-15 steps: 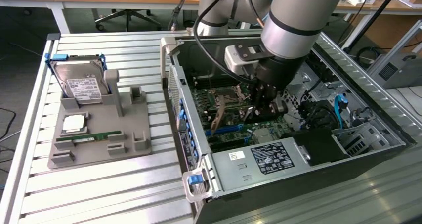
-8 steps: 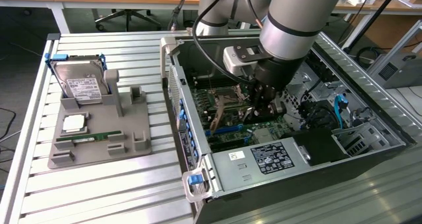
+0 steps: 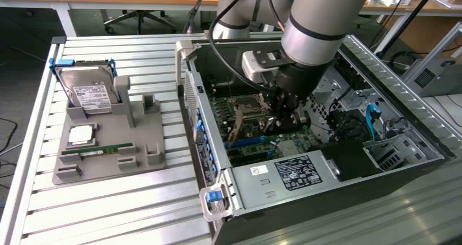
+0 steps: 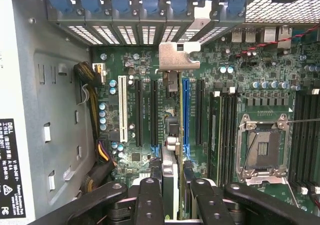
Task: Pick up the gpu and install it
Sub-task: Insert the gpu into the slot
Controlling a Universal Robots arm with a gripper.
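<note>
The gpu (image 4: 171, 135) appears edge-on in the wrist view, a thin card running from between my fingers (image 4: 150, 200) out to its silvery bracket (image 4: 177, 56) near the case's rear slot openings. My gripper (image 4: 173, 187) is shut on the card. It hangs over the motherboard (image 4: 135, 70), between the black slots and the blue slot (image 4: 185, 115). In the exterior view my gripper (image 3: 283, 118) is lowered deep inside the open computer case (image 3: 189, 88), above the board; the card itself is hard to make out there.
A grey fixture (image 3: 108, 166) on the slatted table at the exterior view's left carries a hard drive (image 3: 90, 93), a silver processor (image 3: 81, 134) and a green memory stick (image 3: 97, 149). Inside the case are the power supply (image 3: 289, 174), cable bundles (image 4: 95, 110) and the empty processor socket (image 4: 262, 145).
</note>
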